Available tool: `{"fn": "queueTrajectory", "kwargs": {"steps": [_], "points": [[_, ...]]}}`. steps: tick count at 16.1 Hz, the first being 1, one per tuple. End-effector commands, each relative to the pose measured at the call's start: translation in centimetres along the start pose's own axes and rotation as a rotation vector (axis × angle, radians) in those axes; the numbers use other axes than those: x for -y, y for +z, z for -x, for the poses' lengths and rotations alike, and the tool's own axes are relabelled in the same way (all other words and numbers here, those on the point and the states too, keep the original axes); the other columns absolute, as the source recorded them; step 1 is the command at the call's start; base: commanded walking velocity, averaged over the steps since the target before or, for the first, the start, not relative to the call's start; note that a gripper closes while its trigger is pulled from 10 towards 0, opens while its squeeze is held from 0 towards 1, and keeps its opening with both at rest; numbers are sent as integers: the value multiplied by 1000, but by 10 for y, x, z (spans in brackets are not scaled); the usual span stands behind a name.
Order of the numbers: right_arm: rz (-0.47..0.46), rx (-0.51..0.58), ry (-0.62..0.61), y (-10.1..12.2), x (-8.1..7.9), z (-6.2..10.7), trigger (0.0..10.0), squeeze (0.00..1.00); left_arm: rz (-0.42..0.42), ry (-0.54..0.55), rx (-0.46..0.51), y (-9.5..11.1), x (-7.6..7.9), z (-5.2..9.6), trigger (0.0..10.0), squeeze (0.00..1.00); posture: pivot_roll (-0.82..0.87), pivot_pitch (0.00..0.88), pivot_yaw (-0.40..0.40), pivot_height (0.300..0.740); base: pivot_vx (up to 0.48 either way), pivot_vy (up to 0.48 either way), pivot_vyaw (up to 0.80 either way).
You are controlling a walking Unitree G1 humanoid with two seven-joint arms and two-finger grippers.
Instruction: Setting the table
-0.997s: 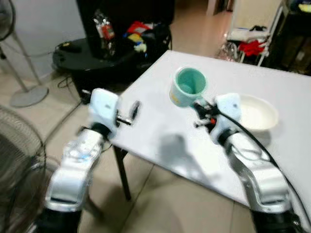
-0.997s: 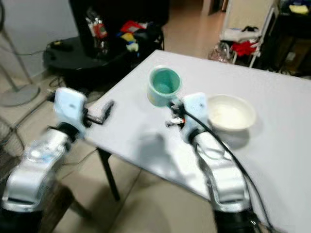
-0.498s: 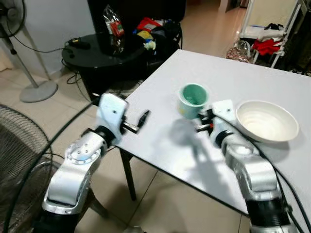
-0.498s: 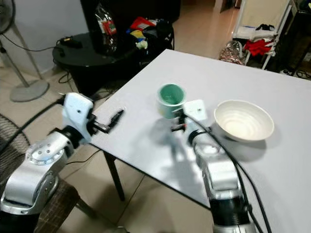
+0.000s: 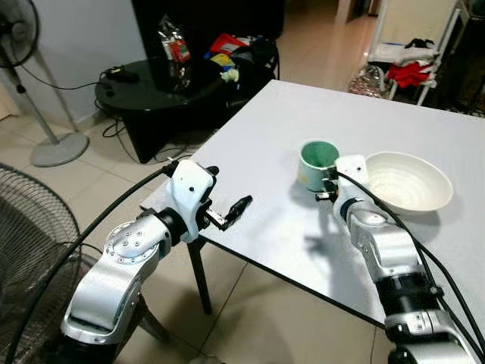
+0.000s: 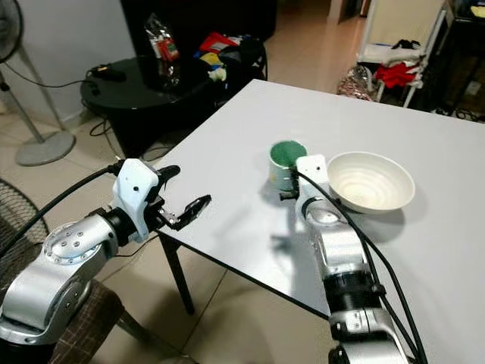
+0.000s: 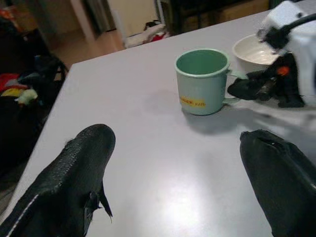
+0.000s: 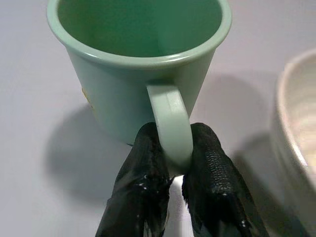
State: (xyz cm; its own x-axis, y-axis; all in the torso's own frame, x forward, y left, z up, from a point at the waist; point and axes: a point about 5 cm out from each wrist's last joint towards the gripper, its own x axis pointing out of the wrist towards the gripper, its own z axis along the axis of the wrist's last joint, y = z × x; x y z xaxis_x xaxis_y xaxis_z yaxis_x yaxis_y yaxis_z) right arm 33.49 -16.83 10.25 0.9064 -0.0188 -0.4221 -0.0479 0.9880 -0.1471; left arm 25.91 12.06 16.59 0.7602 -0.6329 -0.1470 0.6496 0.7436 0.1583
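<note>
While the left gripper (image 7: 177, 182) is hanging released near the table (image 5: 258, 152), the right gripper (image 8: 170, 158) is pinching the mug (image 8: 143, 64) by its handle beside the bowl (image 5: 409, 180).

A white table (image 5: 394, 114) stands on thin dark legs (image 5: 198, 274) over a floor of pale beige tiles (image 5: 250, 326). Beyond the table's far left corner sits a low round black table (image 5: 144, 85) heaped with clutter: a crinkled snack bag (image 5: 173, 47), red and yellow items (image 5: 224, 47) and a small dark device (image 5: 118, 73) with a cable. A light grey wall (image 5: 83, 34) rises behind it. A pedestal fan (image 5: 38, 83) stands on its round base by that wall, and the wire grille of another fan (image 5: 34, 250) curves in near the left. Past the table's far edge, a white rack (image 5: 398, 53) holds red cloth (image 5: 413, 72), and a doorway opens onto a warm-lit passage (image 5: 318, 38).
</note>
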Motion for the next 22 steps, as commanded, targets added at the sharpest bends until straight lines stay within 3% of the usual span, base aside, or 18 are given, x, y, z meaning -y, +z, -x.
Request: {"fn": "queueTrajectory", "kwargs": {"steps": [1,4,5,6,9,13,17,18,20,22], "points": [[-14,41,-9,9,-1,-3,10000,0,-6,-16,-12,0,1,3,10000,0,86,0,80,740,0,0,0],[-65,42,-10,6,-1,-5,10000,0,-2,-36,-15,0,3,3,10000,0,82,0,82,740,0,0,0],[-81,44,-1,5,-2,-5,10000,129,-1,-44,-18,-1,4,2,10000,0,81,0,85,740,0,0,0],[-101,47,10,6,-3,-6,10000,1000,-1,-65,-25,-1,6,3,10000,0,79,0,89,740,0,0,0],[-113,77,17,15,-1,-2,10000,1000,1,-85,-37,-2,7,3,10000,0,75,0,95,740,0,0,0],[-91,126,50,33,-1,19,10000,1000,2,-93,-39,-1,6,4,10000,0,75,0,94,740,0,0,0],[-85,152,112,36,-5,69,10000,1000,29,-22,-7,1,-3,8,10000,0,55,0,106,740,0,0,0],[-90,246,193,40,-11,85,10000,1000,38,38,21,3,-10,9,10000,0,54,0,106,740,0,0,0],[-123,317,237,41,-14,99,10000,1000,34,72,37,5,-11,12,10000,0,57,0,106,740,0,0,0],[-73,368,290,40,-20,114,10000,1000,58,98,48,4,-8,18,10000,0,60,0,107,740,0,-399,0]]}}
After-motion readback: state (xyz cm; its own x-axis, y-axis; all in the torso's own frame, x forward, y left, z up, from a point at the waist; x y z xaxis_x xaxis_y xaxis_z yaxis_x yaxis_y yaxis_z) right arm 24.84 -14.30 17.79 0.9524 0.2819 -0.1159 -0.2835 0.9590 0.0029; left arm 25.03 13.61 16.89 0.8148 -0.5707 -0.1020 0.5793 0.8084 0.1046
